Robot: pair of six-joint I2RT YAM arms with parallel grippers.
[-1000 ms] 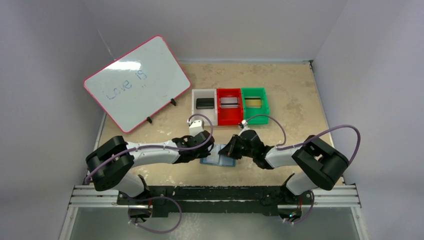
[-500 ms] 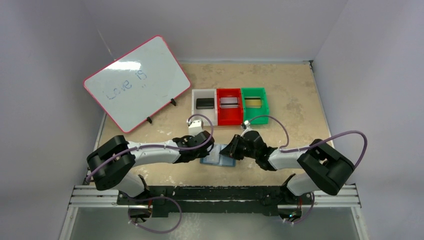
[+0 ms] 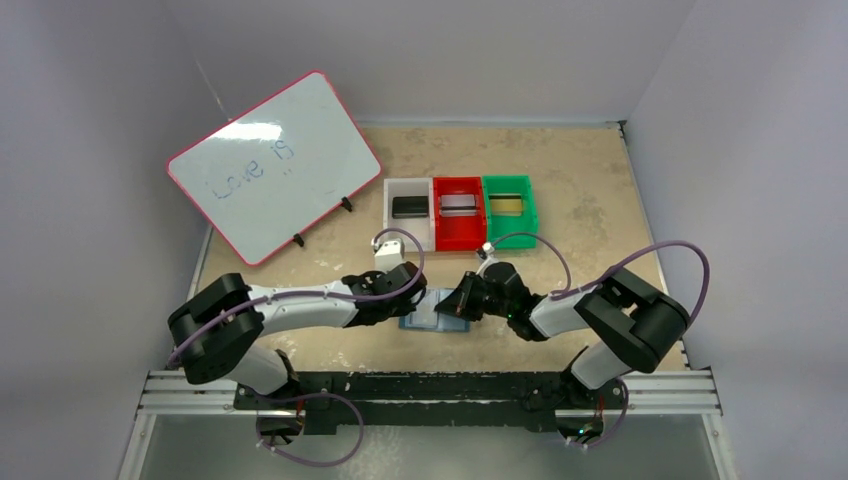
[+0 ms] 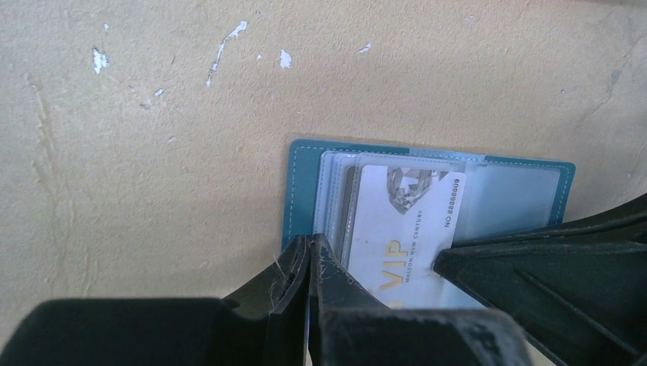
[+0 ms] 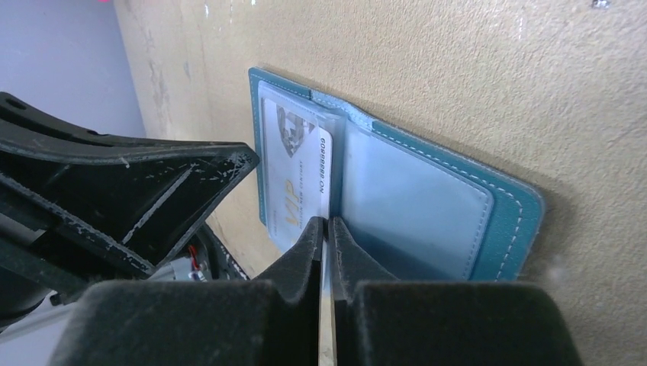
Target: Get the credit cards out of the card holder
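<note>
Left wrist | left jaws pinched shut on card holder (image 4: 301, 191) edge | right jaws closed thin on white VIP card (image 5: 301, 168) | holder lies open on bench (image 4: 152, 152)

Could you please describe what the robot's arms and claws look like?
The left arm and right arm both have white links with bulky black joint housings, and a purple cable loops along each. The left claw and right claw are matte black, wedge-shaped, with scuffed whitish tips.
</note>
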